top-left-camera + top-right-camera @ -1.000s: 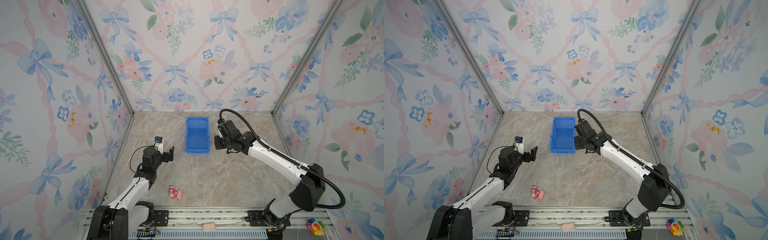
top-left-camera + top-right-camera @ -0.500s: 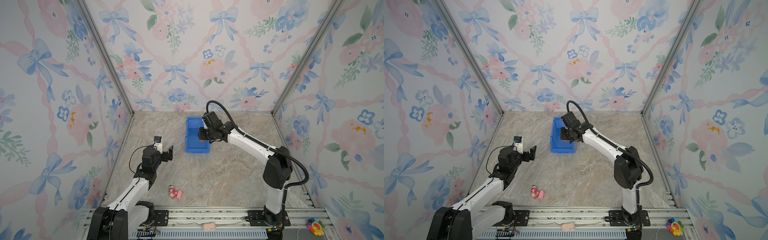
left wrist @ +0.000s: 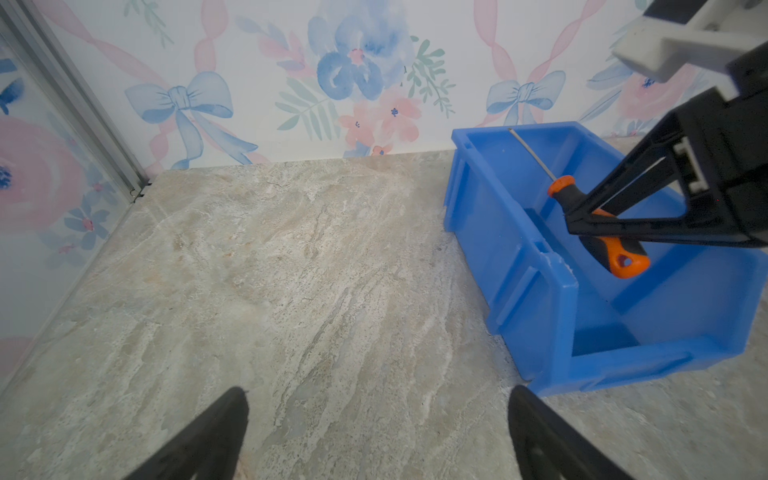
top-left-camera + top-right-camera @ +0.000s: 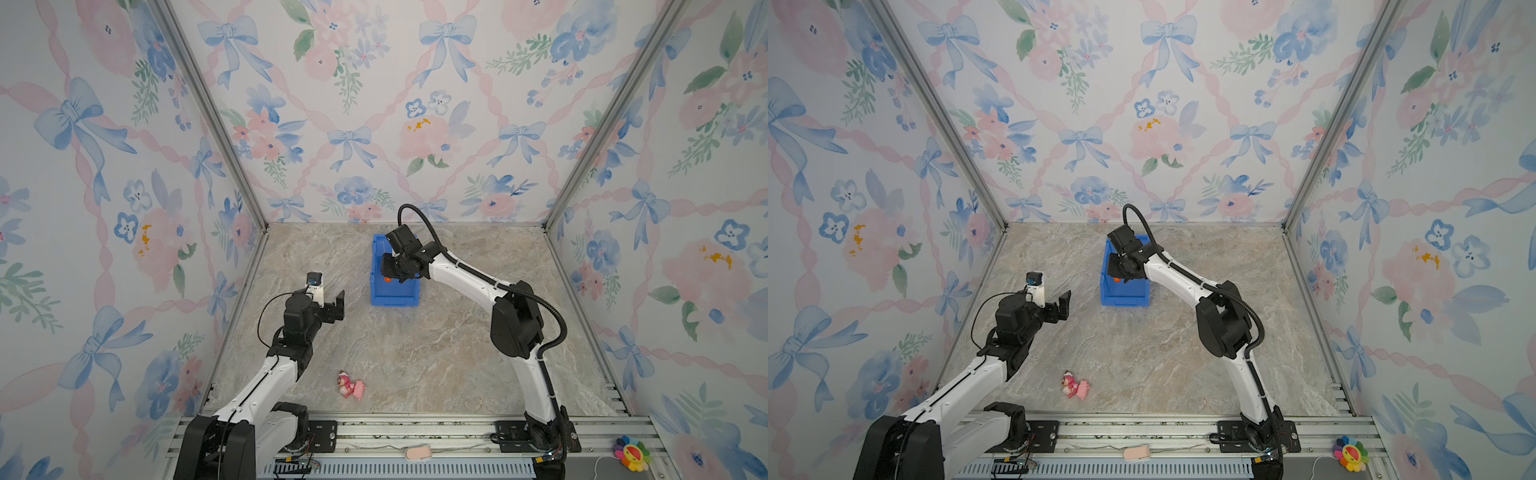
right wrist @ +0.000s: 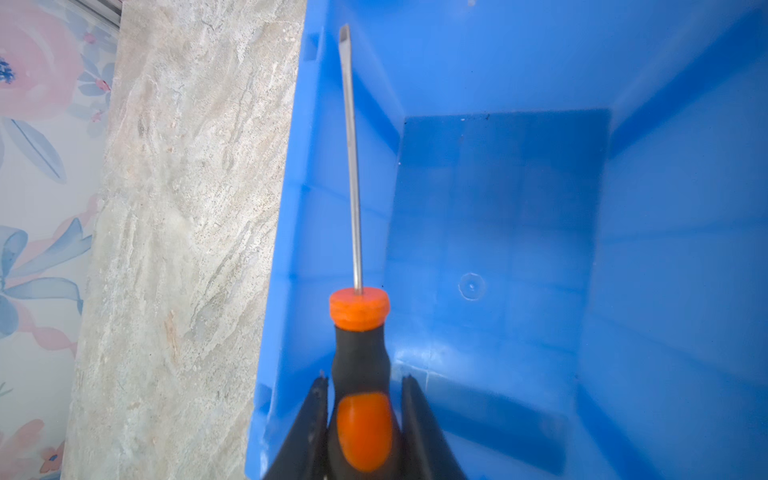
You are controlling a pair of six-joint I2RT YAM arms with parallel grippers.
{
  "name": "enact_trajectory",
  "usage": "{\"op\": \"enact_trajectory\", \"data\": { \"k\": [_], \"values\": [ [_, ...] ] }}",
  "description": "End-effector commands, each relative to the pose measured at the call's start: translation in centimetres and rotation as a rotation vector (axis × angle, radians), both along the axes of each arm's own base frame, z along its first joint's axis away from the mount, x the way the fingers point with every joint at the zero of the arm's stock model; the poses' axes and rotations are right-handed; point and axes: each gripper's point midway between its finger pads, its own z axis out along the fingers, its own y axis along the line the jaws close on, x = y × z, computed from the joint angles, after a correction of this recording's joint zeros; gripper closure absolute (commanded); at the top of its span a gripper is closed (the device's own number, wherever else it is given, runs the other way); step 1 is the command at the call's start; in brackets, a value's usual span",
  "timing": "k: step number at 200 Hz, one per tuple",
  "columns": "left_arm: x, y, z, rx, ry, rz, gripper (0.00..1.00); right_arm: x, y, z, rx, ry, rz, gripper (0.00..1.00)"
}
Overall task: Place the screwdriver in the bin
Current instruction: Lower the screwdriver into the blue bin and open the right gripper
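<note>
The blue bin (image 4: 395, 297) (image 4: 1124, 297) stands near the back of the marble table. My right gripper (image 4: 388, 271) (image 4: 1117, 272) hangs over the bin's open top, shut on the screwdriver (image 5: 360, 357) by its orange-and-black handle. The thin shaft points along the bin's left wall (image 5: 324, 199), above the bare floor inside. In the left wrist view the screwdriver (image 3: 623, 257) is held tilted above the bin (image 3: 532, 266), clear of its floor. My left gripper (image 4: 337, 305) (image 3: 378, 395) stands open and empty over the table, left of the bin.
A pink-and-red toy figure (image 4: 351, 385) (image 4: 1075, 386) lies near the table's front edge. Flowered walls close in the back and both sides, the back wall just behind the bin. A metal rail runs along the front.
My right arm has swung left from beside the bin to over its opening, carrying the screwdriver. The left arm has stayed nearly still.
</note>
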Motion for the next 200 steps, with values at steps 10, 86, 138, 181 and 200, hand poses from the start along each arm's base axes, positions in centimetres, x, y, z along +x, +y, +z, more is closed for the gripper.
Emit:
{"op": "enact_trajectory", "data": {
  "k": [10,86,138,181,200],
  "values": [
    [0.0,0.2,0.7,0.020,-0.024,0.009,0.02,-0.1,0.9,-1.4,-0.039,0.023,0.003,0.99],
    [-0.1,0.3,0.8,0.027,-0.028,0.015,0.02,0.5,0.6,-4.8,-0.053,0.074,-0.058,0.95],
    [-0.1,0.4,0.7,0.029,-0.027,0.016,0.02,0.9,0.3,-6.3,-0.071,0.093,-0.070,0.89],
    [-0.2,0.4,0.9,0.031,-0.034,0.016,0.02,0.9,0.2,-6.6,-0.082,0.092,-0.058,0.82],
    [-0.4,0.6,1.3,0.035,-0.051,0.024,0.02,0.8,0.2,-6.7,-0.091,0.089,-0.047,0.76]
  ]
}}
